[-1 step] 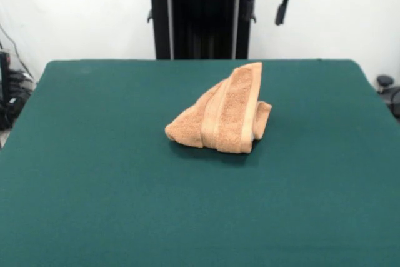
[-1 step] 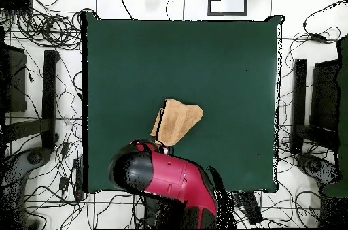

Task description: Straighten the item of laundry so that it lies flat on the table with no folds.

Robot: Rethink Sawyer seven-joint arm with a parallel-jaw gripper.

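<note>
The orange-tan towel (image 1: 224, 114) is seen crumpled and folded into a raised heap, slightly right of the centre of the green worktop (image 1: 94, 173) in the front view. The tool (image 1: 282, 8) is held up at the top edge, well apart from the towel; it is open.

Towel (image 1: 226, 112): orange-tan terry, folded over itself into a bunched wedge, not flat.
Band stripes: paler woven bands run along the folded flap that faces the front view.
Pose: one corner rises to a peak; the layers slope down to the tabletop (image 1: 94, 173).
Place: on the dark green tabletop, nearer my side than the opposite edge, roughly mid-width.
</note>
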